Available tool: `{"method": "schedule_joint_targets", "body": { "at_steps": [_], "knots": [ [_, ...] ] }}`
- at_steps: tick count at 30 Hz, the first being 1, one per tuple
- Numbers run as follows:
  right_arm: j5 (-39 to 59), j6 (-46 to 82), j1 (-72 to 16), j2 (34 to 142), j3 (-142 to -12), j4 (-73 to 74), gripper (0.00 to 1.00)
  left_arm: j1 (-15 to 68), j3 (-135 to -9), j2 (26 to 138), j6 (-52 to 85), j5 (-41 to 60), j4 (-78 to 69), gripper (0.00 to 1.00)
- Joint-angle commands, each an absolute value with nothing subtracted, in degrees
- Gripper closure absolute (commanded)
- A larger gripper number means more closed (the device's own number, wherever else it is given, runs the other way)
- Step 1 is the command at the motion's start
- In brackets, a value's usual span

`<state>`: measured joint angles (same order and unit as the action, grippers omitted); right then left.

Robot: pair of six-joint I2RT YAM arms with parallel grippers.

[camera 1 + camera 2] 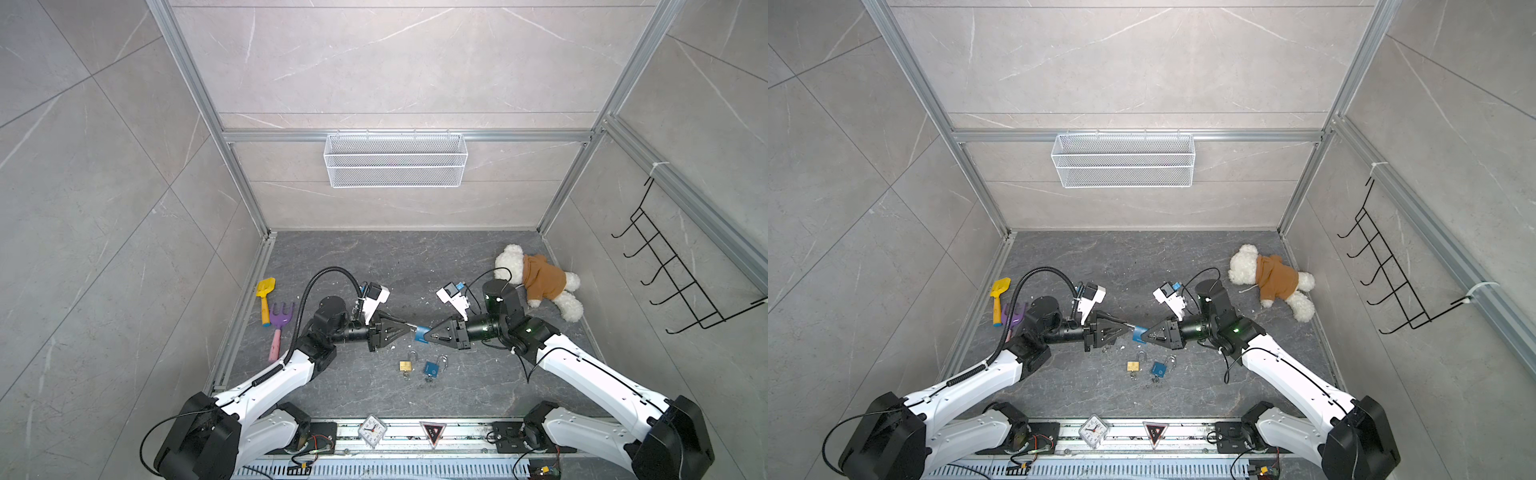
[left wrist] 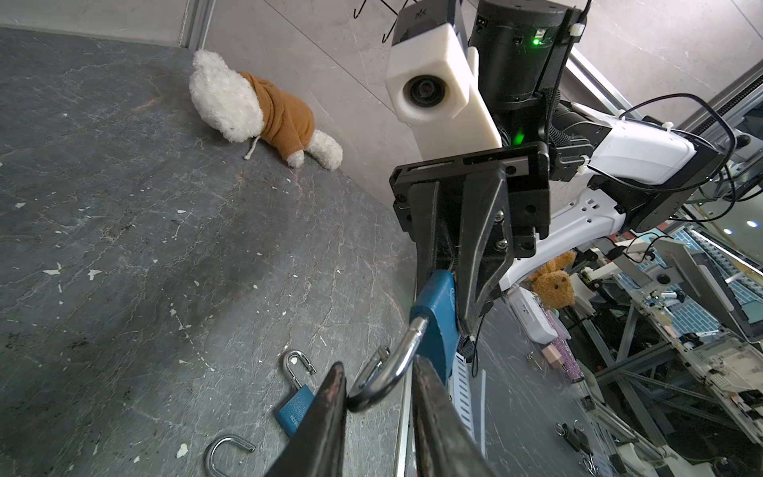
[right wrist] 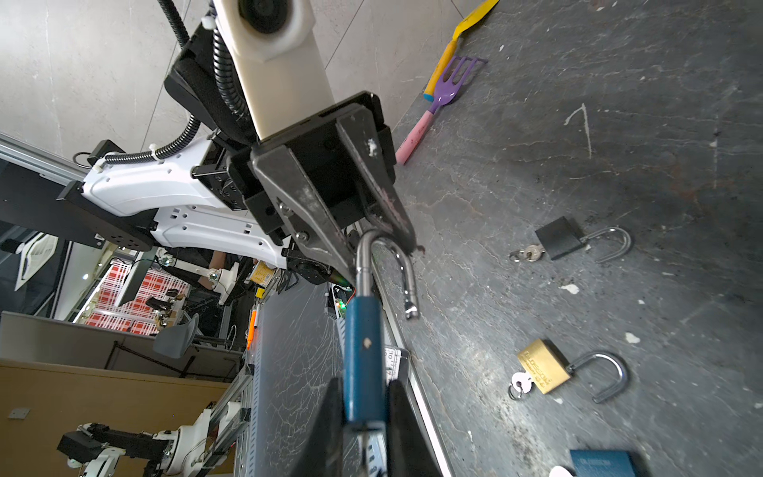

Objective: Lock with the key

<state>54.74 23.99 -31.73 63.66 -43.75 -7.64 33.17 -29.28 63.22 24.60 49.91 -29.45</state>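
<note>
Above the floor's middle, my right gripper [image 1: 430,334] [image 3: 363,386] is shut on the body of a blue padlock [image 1: 422,334] [image 1: 1139,333] [image 3: 363,363]. Its steel shackle [image 2: 392,367] [image 3: 384,256] stands open and points at my left gripper [image 1: 413,327] [image 2: 377,371]. That gripper's two fingers close on the shackle's bend from either side. A thin metal piece hangs under the lock body between my right fingers, too blurred to name as the key. Keys on rings sit in a brass padlock [image 3: 543,365] and a dark padlock [image 3: 559,237] on the floor.
Open brass [image 1: 407,365] and blue [image 1: 432,368] padlocks lie just in front of the grippers. A teddy bear [image 1: 536,280] lies at the back right. A yellow shovel [image 1: 265,299] and purple rake [image 1: 279,328] lie at the left. A wire basket [image 1: 395,160] hangs on the back wall, a hook rack [image 1: 681,270] on the right wall.
</note>
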Motion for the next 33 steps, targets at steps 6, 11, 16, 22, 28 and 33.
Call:
{"method": "schedule_joint_targets", "body": {
  "at_steps": [6, 11, 16, 22, 28, 33],
  "knots": [
    [53.44, 22.32, -31.55, 64.51, -44.38, -8.54, 1.00, 33.18, -28.33, 61.80, 25.72, 51.64, -32.21, 0.79],
    [52.82, 22.15, -31.55, 64.20, -44.47, -8.50, 1.00, 33.21, -28.30, 61.44, 25.89, 51.55, -31.63, 0.95],
    [52.65, 21.82, -31.55, 64.27, -44.30, -8.45, 1.00, 33.14, -28.17, 61.22, 27.74, 51.46, -32.55, 1.00],
    [49.71, 19.61, -31.55, 63.62, -44.82, -10.75, 1.00, 33.31, -27.82, 60.34, 31.43, 53.53, -36.24, 1.00],
    [48.34, 18.50, -31.55, 62.80, -44.82, -11.24, 1.00, 35.38, -29.01, 59.28, 33.29, 54.33, -36.19, 1.00],
    [48.64, 18.96, -31.55, 62.61, -44.65, -10.09, 1.00, 37.89, -30.15, 59.12, 32.94, 53.64, -35.12, 1.00]
  ]
}}
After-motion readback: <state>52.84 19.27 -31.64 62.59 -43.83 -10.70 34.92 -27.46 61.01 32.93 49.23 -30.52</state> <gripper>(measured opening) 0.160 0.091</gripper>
